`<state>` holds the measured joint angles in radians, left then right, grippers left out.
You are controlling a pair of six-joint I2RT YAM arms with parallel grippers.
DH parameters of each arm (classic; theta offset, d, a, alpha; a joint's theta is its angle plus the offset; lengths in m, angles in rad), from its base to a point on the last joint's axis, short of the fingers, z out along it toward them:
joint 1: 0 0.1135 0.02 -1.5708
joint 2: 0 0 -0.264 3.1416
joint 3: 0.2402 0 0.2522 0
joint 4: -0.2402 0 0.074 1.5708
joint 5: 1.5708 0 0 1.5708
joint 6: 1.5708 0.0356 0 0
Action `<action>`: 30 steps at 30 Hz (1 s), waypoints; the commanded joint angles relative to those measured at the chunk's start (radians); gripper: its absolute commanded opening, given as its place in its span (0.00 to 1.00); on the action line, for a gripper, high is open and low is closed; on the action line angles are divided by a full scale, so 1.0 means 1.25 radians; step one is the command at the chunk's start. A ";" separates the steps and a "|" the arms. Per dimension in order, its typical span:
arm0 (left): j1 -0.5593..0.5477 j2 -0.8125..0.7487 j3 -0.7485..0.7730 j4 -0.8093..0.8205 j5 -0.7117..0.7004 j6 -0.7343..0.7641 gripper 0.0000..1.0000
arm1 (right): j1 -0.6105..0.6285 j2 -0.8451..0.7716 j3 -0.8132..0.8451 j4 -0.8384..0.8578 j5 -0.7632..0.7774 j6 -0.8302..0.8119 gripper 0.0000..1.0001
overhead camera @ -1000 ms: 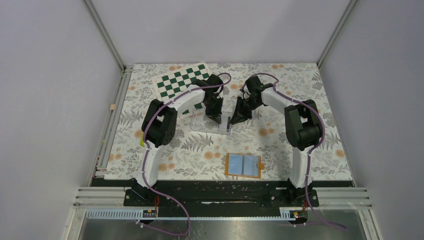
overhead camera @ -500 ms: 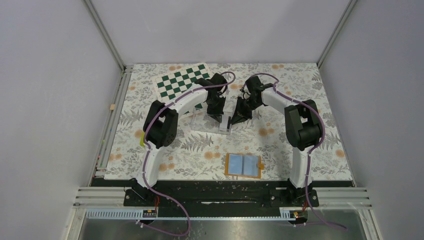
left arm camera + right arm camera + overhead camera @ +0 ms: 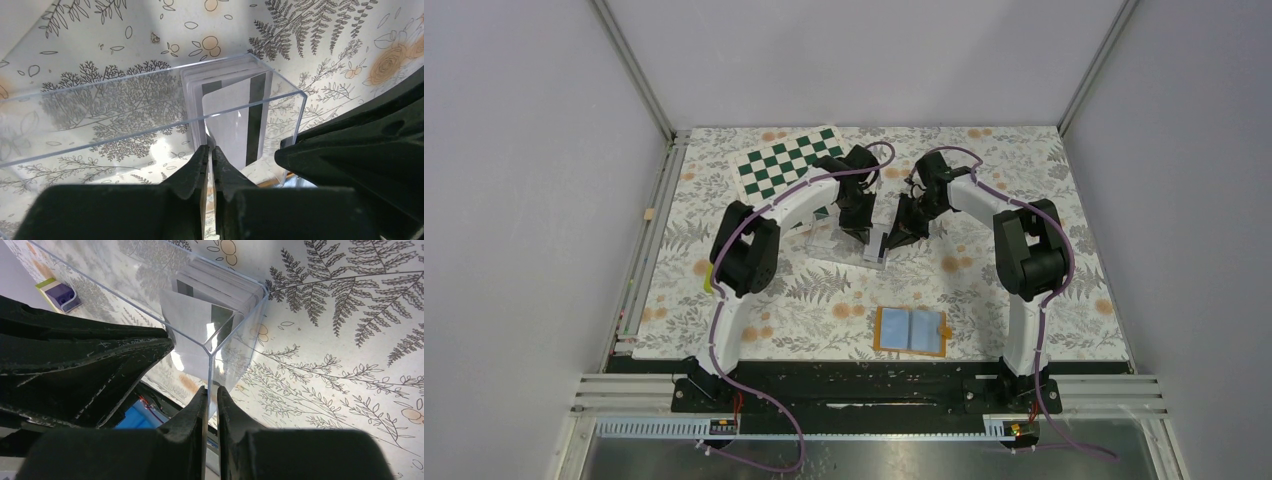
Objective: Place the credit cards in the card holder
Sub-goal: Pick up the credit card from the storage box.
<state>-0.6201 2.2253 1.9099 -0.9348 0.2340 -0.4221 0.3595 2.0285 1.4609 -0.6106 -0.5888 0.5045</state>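
The credit cards [image 3: 220, 75] stand as a stack on edge at the right end of a clear plastic box [image 3: 100, 115]. One white card with a black stripe [image 3: 227, 120] leans out of the stack. My left gripper [image 3: 210, 149] is shut on that card's near edge. My right gripper [image 3: 212, 389] is shut on the clear box's corner wall [image 3: 208, 357], with the cards [image 3: 220, 285] behind it. From above, both grippers [image 3: 861, 238] [image 3: 890, 243] meet at the box [image 3: 829, 245]. The card holder [image 3: 911, 331] lies open and flat near the front edge, orange with light blue inside.
A green and white chessboard [image 3: 789, 160] lies at the back left, behind the left arm. A small purple and green object [image 3: 62, 292] sits on the floral mat [image 3: 1024, 180] to the left of the box. Grey walls close in three sides.
The left gripper has moved a little up and to the right, with the card still in the box. The clear box has shifted slightly. The right arm has barely moved.
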 commanded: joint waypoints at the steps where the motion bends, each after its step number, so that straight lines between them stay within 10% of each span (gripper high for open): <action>1: -0.010 -0.055 -0.018 0.123 0.116 -0.054 0.06 | 0.009 0.005 -0.003 0.005 -0.022 -0.012 0.04; 16: 0.004 -0.105 -0.092 0.198 0.210 -0.098 0.10 | 0.008 0.006 -0.002 0.005 -0.020 -0.010 0.04; 23: 0.005 -0.079 -0.101 0.178 0.178 -0.083 0.31 | 0.008 0.005 -0.003 0.004 -0.021 -0.010 0.04; 30: 0.012 -0.073 -0.096 0.162 0.150 -0.073 0.16 | 0.008 0.004 -0.001 0.005 -0.021 -0.010 0.04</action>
<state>-0.6121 2.1349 1.7798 -0.7383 0.4385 -0.5278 0.3599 2.0289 1.4609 -0.6098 -0.5938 0.5034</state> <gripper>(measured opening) 0.213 0.142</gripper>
